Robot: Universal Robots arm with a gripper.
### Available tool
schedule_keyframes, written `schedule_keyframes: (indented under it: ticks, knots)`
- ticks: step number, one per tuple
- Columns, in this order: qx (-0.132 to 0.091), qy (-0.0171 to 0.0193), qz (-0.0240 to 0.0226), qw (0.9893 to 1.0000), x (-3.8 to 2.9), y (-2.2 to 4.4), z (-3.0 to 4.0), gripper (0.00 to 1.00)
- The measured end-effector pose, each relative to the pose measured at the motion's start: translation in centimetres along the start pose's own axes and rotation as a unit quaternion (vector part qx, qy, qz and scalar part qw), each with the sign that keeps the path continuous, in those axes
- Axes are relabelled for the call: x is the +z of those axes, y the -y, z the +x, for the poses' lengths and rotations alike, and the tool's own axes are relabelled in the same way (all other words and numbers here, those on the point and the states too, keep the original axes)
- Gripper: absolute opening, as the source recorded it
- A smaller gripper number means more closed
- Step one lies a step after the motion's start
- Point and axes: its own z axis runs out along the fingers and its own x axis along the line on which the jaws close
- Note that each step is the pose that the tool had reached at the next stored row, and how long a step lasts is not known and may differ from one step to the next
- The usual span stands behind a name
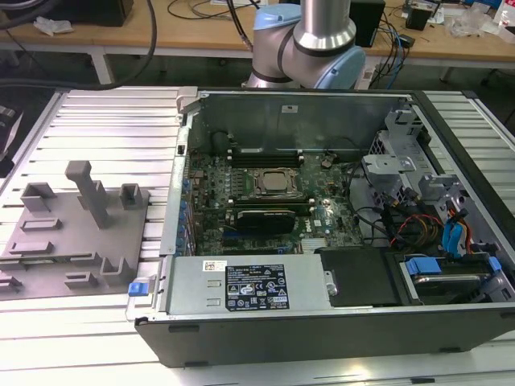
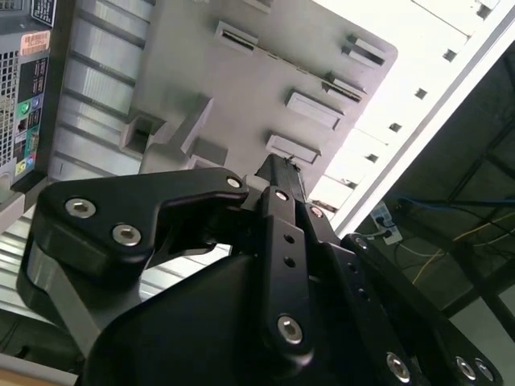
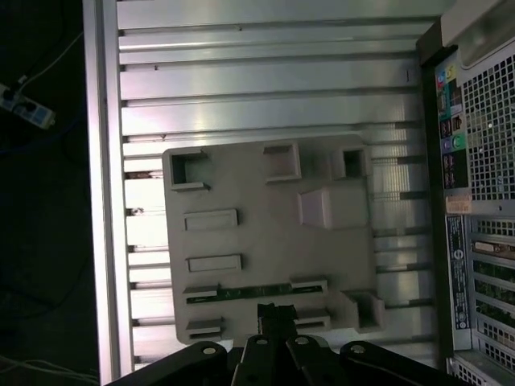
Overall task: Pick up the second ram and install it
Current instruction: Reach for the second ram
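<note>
The big metal bench [image 1: 113, 112] carries an open computer case [image 1: 322, 342] and, beside it, a grey tray [image 3: 265, 233]. The step looks like the pick-up. The gripper [image 3: 269, 309] hangs over one edge of the tray, pinched closed with nothing in it. The second ram [image 3: 257, 292], a thin green stick, lies in a slot by that edge, just past the gripper's tips. I think the gripper must open and line up straight. Little grey blocks [image 3: 362, 310] beside the slot could get bumped.

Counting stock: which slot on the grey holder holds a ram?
The slot nearest the gripper; a green ram lies in it, the others look bare.
</note>
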Motion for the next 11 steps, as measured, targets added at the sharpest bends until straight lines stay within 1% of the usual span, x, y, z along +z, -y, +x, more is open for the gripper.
schedule_keyframes:
  ticks: [6,11]
  knots:
    - [-0.003,0.0,0.0027,1.0,0.2,0.47,-0.13,0.11]
    - [-0.003,0.0,0.0027,1.0,0.21,0.5,-0.13,0.11]
